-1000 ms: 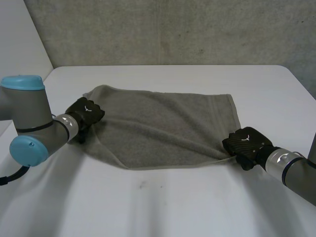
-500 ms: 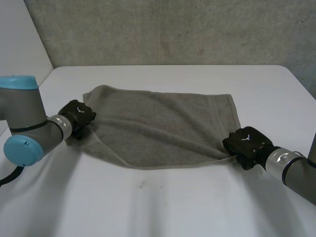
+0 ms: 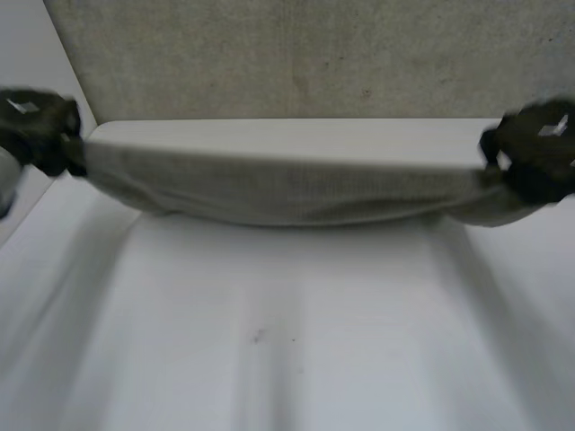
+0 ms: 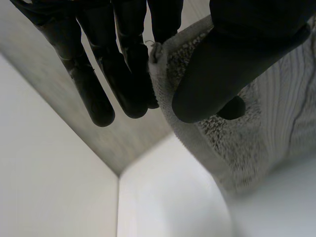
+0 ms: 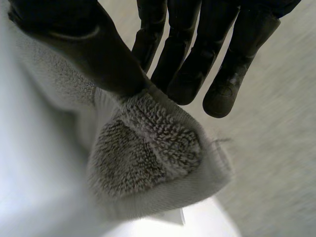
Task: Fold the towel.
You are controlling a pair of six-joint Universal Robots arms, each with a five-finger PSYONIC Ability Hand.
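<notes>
The grey towel (image 3: 287, 190) hangs stretched in the air above the white table (image 3: 269, 341), sagging a little in the middle. My left hand (image 3: 40, 130) holds its left end, my right hand (image 3: 535, 148) its right end. In the left wrist view the thumb (image 4: 232, 64) presses a towel corner (image 4: 217, 133) against the fingers (image 4: 123, 74). In the right wrist view the thumb (image 5: 94, 54) and fingers (image 5: 197, 59) pinch another corner of the towel (image 5: 148, 153).
A grey wall (image 3: 296, 54) stands behind the table's far edge. A small dark speck (image 3: 258, 337) marks the tabletop near its middle.
The towel lay flat on the table; both hands have lifted it by its ends and pulled it taut in the air. The left hand closed on its corner.
</notes>
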